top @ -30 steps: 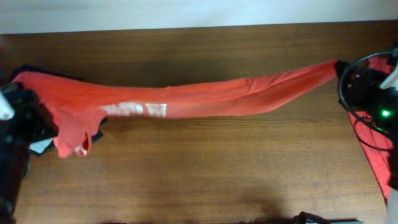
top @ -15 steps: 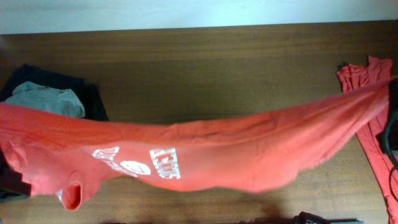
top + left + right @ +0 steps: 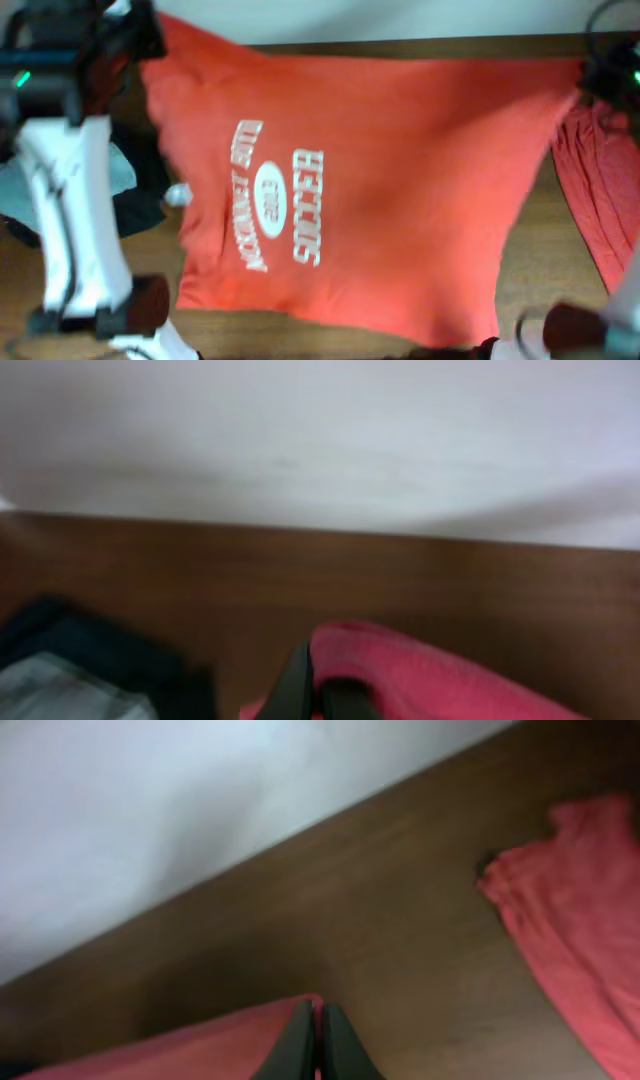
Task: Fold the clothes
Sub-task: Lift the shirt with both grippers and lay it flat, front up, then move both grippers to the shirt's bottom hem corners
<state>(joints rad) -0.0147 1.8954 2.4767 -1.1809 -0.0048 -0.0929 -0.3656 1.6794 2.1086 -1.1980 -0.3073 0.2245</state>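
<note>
**Op:** Tool status, both arms?

**Tech:** Left tool [image 3: 318, 685]: fingers together, clamped on red fabric of the T-shirt [image 3: 400, 180]. Right tool [image 3: 318, 1038]: fingers together, pinching a cloth edge of the same shirt. Both wrist views are blurred, so grip depth can't be read.

**Op:** Where's the shirt w.r.t. the tools?

**Tech:** It spans between them. The held edge runs left-right along the far side of the tabletop [image 3: 420, 940]. The body spreads from that edge toward the near side. The lettering [image 3: 280, 195] reads sideways, so collar-to-hem axis is judged to run left-right, collar end at the left arm. Can't tell if the near edge is touching the tabletop.

**Op:** So what does the next move turn on?

**Tech:** Judgement: keep the held edge parallel to the far side and set both corners down level. Neither arm is nearer, since each owns one corner, so the move needs both in sync.

**Op:** Obstructions?

**Tech:** A second red garment [image 3: 600, 200] lies just beside the shirt's right edge. Dark garments [image 3: 100, 655] sit near the left arm. Risk: overlap at either end.
</note>
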